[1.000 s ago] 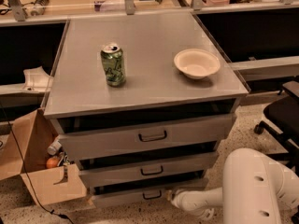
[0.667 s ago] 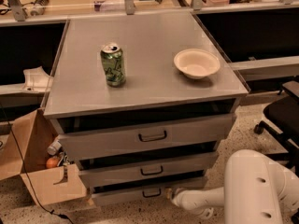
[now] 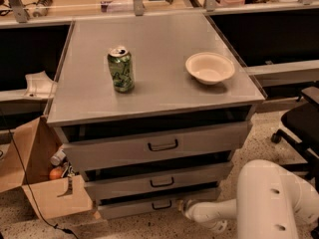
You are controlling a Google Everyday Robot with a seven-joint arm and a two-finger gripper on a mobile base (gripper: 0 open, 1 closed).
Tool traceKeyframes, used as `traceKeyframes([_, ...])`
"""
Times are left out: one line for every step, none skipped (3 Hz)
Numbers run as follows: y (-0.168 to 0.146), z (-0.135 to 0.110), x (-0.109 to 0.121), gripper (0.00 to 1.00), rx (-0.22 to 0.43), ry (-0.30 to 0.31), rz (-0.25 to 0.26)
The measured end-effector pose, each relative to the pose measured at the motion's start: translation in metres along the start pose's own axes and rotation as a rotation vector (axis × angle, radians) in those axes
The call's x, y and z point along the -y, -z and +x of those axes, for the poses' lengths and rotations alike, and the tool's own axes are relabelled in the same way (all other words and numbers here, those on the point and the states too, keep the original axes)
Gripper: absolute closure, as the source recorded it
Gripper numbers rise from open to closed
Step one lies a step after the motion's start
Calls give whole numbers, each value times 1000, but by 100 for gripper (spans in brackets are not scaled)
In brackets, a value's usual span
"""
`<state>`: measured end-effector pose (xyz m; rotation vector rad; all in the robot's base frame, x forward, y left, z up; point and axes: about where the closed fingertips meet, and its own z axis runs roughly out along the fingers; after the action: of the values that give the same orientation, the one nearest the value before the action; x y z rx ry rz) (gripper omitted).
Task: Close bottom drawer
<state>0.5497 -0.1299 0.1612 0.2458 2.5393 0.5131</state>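
Hand [image 3: 183, 208] — half-hidden beside bottom drawer [image 3: 128, 209]

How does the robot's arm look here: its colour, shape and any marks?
The arm is white and smooth: a thick rounded segment with small dark holes, then a slimmer tube. No cables show. The gripper at its tip, beside the bottom drawer, is pale too.
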Motion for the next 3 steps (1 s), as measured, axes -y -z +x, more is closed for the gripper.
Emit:
traceKeyframes([1,1,1,100,2,-1,1])
traceKeyframes([-7,-6,0,100,12,-5,4])
traceKeyframes([-6,-4,2,100,14,-8,5])
